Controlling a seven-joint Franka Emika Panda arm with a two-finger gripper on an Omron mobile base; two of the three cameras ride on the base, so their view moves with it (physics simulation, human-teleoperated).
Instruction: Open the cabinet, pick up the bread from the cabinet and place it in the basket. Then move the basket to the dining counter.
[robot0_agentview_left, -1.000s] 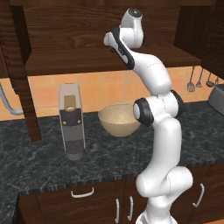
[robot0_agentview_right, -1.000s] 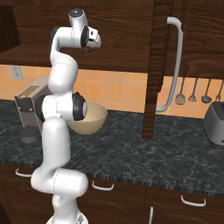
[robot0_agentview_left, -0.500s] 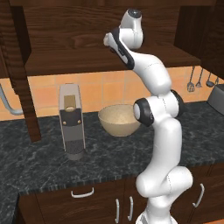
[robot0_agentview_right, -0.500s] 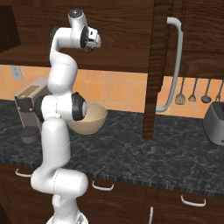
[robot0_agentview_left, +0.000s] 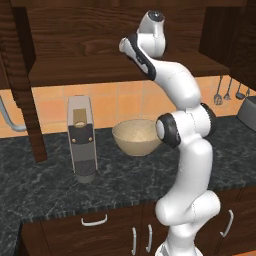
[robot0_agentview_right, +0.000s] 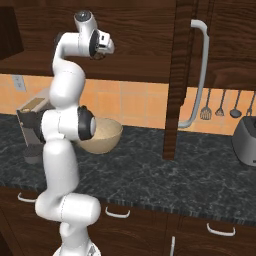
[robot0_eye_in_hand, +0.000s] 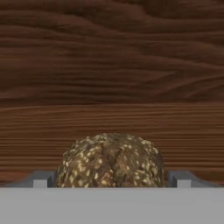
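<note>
- The two-finger gripper (robot0_eye_in_hand: 112, 180) stands spread wide in the hand view, its two grey fingertips (robot0_eye_in_hand: 43, 179) rising at either side of the round dark brown loaf of bread speckled with pale seeds (robot0_eye_in_hand: 113, 159).
- The bread sits between the fingertips on the dark wood-grain shelf floor inside the wide dark brown wood-grain wall cabinet (robot0_agentview_left: 100, 45); whether the fingers touch the loaf I cannot tell.
- Behind the bread rises the cabinet's wood-grain back wall (robot0_eye_in_hand: 112, 48).
- In the left base view the white arm (robot0_agentview_left: 185, 150) reaches up from the lower right, with its hand at the cabinet's open front above the shelf.
- In the right base view one cabinet door (robot0_agentview_right: 182, 75) stands swung open, edge-on, with its long silver bar handle (robot0_agentview_right: 200, 70) facing right.
- The round tan bowl-shaped basket with a speckled beige inside (robot0_agentview_left: 136, 137) rests upright on the black speckled granite desk (robot0_agentview_left: 60, 190), below the cabinet and just beside the arm's dark elbow joint.
- A tall grey-and-black appliance (robot0_agentview_left: 82, 140) stands on the desk left of the basket, apart from it.
- Dark kitchen utensils (robot0_agentview_right: 220, 111) hang on the orange tiled wall at the right, and a grey toaster-like appliance (robot0_agentview_right: 246, 141) stands on the desk below them.
</note>
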